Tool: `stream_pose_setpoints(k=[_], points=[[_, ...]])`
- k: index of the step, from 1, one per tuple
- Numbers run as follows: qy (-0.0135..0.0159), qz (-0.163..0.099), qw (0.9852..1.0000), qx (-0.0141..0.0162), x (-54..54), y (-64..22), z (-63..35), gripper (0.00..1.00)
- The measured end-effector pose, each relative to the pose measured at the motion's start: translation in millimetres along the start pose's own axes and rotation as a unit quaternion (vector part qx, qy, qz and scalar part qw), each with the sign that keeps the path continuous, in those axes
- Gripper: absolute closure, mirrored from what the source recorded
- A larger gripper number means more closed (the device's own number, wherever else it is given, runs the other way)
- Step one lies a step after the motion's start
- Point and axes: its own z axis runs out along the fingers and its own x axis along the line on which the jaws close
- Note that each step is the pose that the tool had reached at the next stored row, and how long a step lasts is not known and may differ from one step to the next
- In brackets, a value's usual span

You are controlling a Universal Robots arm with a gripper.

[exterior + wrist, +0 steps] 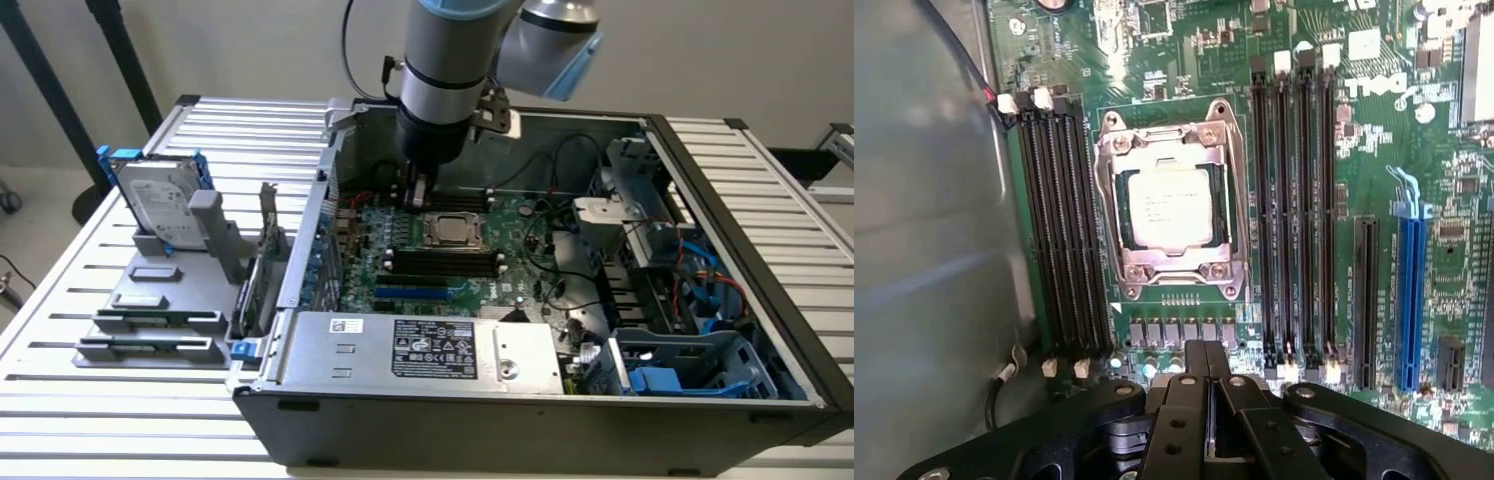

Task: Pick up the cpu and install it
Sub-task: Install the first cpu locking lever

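An open computer case point(694, 400) lies on a slatted white table point(80, 400), its green motherboard point(441, 260) exposed. The arm reaches down into the case, its gripper point(422, 190) closed and empty just above the board, close behind the cpu point(451, 228) seated in its socket. Toward the exterior view's left, a hard drive in a blue frame point(158, 205) stands upright on a grey holder point(160, 320).
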Motion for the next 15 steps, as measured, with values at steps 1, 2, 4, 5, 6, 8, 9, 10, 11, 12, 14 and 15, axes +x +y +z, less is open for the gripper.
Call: stream_pose_setpoints(k=[1,2,4,5,6,8,9,10,11,12,14,15], points=[[-0.0005,-0.005,1.0,-0.0011,0.0,0.0,-0.1,0.89],[-0.001,-0.011,0.9999,-0.002,0.0,-0.1,-0.1,0.89],[-0.0018,-0.022,0.9998,-0.0031,0.2,0.0,-0.1,0.89],[-0.0022,-0.026,0.9996,-0.0038,0.4,-0.1,0.0,0.89],[-0.0026,-0.031,0.9995,-0.0047,0.6,-0.1,0.0,0.89],[-0.003,-0.039,0.9992,-0.0075,1.1,-0.1,0.1,0.89],[-0.0032,-0.042,0.9991,-0.0097,1.4,-0.2,0.1,0.89],[-0.0033,-0.045,0.9989,-0.0128,1.7,-0.2,0.2,0.89],[-0.0033,-0.048,0.9987,-0.0159,2.1,-0.3,0.3,0.89],[-0.0033,-0.051,0.9985,-0.0193,2.6,-0.4,0.4,0.89],[-0.0036,-0.054,0.9982,-0.0256,3.5,-1.1,0.7,0.89],[-0.0043,-0.056,0.998,-0.0287,4.0,-1.6,0.9,0.89]])
